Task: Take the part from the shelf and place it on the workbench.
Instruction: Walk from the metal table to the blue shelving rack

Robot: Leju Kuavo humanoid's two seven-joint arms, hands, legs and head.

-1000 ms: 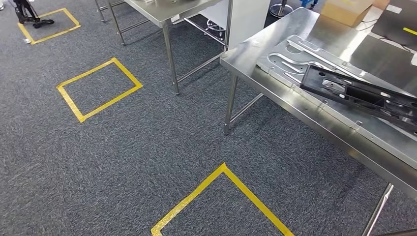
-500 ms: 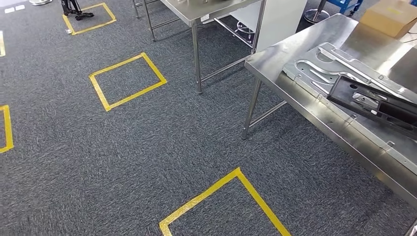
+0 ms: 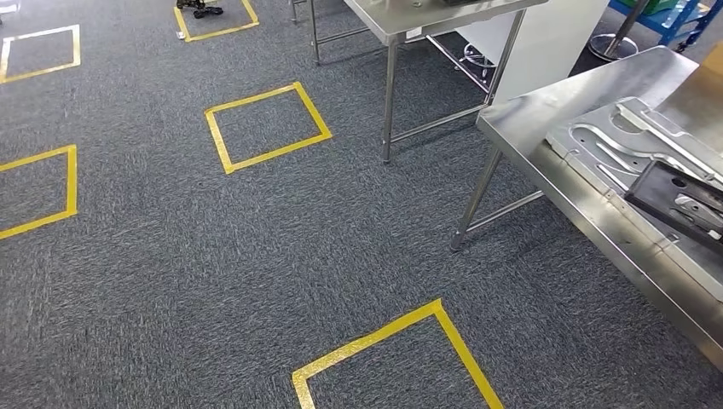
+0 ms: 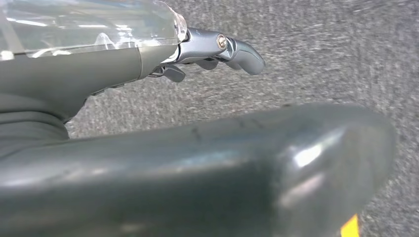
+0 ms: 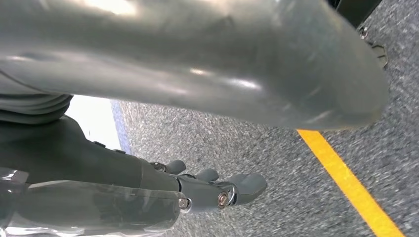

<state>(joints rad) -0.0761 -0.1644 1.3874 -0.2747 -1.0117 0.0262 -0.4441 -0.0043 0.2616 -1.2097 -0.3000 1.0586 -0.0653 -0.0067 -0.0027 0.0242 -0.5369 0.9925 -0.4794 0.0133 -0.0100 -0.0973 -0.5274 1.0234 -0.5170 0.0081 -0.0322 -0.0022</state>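
The black part, a flat moulded frame with silver fittings, lies on the steel counter at the right of the head view, resting on a pale grey metal plate with curved cut-outs. It runs off the right edge of the picture. A second steel table stands farther back, with a white panel behind it. The floor is dark grey carpet marked with yellow tape squares, one close at the bottom. The left hand hangs over the carpet with its fingers apart and loosely bent, holding nothing. The right hand hangs likewise, fingers spread and empty, beside a yellow tape line.
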